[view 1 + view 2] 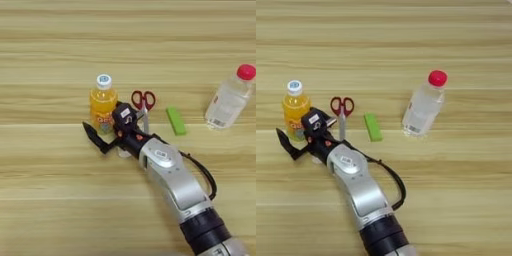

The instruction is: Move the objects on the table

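Observation:
A small orange juice bottle (103, 102) with a white cap stands upright left of centre on the table (60, 200). My right gripper (106, 128) is open at the bottle's lower part. One black finger (94, 136) reaches past the bottle's front left, and the other side (124, 116) sits at its right. Red-handled scissors (143, 102) lie just right of the bottle, partly behind the gripper. A green block (176, 120) lies further right. A clear bottle (229, 98) with a red cap stands at the far right.
My silver forearm (175, 180) runs in from the bottom right, with a black cable (207, 177) looped along it. A small pale bit (122, 153) shows under the wrist; I cannot tell what it is.

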